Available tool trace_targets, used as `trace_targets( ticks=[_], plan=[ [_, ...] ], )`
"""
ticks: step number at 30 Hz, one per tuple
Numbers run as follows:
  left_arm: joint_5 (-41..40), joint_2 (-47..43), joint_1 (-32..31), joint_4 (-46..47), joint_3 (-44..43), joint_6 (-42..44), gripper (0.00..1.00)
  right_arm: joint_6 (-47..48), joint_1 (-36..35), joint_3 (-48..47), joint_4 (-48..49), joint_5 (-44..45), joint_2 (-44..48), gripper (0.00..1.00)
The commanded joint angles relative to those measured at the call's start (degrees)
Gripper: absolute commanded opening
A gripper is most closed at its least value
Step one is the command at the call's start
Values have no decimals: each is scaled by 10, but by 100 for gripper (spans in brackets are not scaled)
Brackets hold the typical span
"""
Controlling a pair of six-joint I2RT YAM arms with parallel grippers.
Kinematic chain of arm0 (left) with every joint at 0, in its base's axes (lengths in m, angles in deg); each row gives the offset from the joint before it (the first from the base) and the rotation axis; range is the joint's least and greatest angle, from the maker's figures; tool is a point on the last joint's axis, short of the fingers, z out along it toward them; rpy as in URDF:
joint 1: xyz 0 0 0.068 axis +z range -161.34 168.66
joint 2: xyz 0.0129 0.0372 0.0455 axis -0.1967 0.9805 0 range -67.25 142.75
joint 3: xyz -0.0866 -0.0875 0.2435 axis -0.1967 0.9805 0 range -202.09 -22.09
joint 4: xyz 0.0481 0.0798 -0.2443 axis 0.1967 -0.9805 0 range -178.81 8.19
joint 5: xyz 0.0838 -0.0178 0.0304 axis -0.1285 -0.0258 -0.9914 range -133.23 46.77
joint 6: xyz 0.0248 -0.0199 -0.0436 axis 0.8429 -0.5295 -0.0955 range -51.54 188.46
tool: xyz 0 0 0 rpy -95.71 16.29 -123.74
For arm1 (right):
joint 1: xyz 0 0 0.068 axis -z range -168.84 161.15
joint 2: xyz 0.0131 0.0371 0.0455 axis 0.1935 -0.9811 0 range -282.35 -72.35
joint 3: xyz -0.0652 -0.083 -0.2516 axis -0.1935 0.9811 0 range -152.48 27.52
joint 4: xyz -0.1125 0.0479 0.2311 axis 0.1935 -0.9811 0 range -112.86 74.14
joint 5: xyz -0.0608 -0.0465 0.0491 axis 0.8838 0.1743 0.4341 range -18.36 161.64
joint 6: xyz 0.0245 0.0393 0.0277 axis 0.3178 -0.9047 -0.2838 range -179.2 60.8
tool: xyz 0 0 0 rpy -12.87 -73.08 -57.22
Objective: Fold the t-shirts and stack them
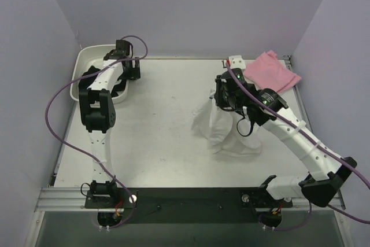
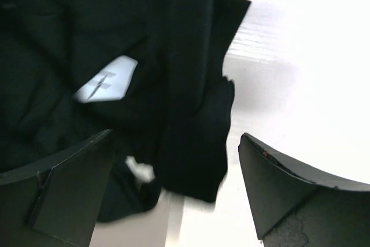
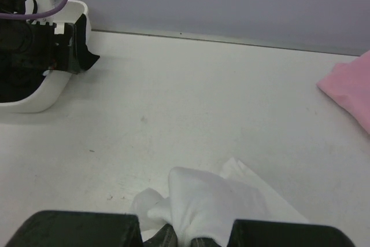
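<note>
While the right gripper (image 3: 185, 232) stays out of nothing and clamps the white t-shirt (image 3: 202, 201), the left gripper (image 2: 176, 137) hangs spread, grasping nothing.
White t-shirt droops bunched, lower folds on table (image 1: 156, 143), mid-right; pink t-shirt (image 1: 272, 70) at far-right corner; dark cloth (image 2: 173, 56) in tub (image 1: 87, 56), far left.

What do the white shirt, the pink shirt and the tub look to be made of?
White shirt: soft matte cloth, probably cotton knit; it droops in limp folds. Pink shirt: similar matte fabric, softly creased. Tub: likely rigid plastic, smooth and white, with a rounded moulded rim.
</note>
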Motion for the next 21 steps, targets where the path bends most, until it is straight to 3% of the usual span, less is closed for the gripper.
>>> trace_targets(
  ticks=[1,8,9,12,14,16,18,19,21],
  plan=[
    [-67,-130,-4,-88,-46,-110,97,13,30,-103,39,-60,-70,0],
    [-49,-330,-50,-56,112,-133,98,44,0,-410,-49,-197,-221,0],
    [-43,-371,-54,-54,129,-134,98,47,-21,-502,-67,-225,-252,0],
    [-13,-445,-69,-47,193,-135,97,61,-80,-616,-127,-235,-286,0],
    [-19,-478,-91,-47,222,-134,97,48,-108,-576,-131,-228,-267,0],
    [-27,-527,-113,-46,271,-134,97,35,-153,-408,-110,-215,-212,0],
    [-30,-576,-137,-39,327,-138,97,17,-197,-262,-65,-139,-129,0],
    [-26,-594,-144,-31,345,-139,97,3,-228,-98,-1,-115,-98,0],
    [-20,-640,-158,-25,381,-144,97,-65,-235,41,46,-85,-16,0]
  ],
)
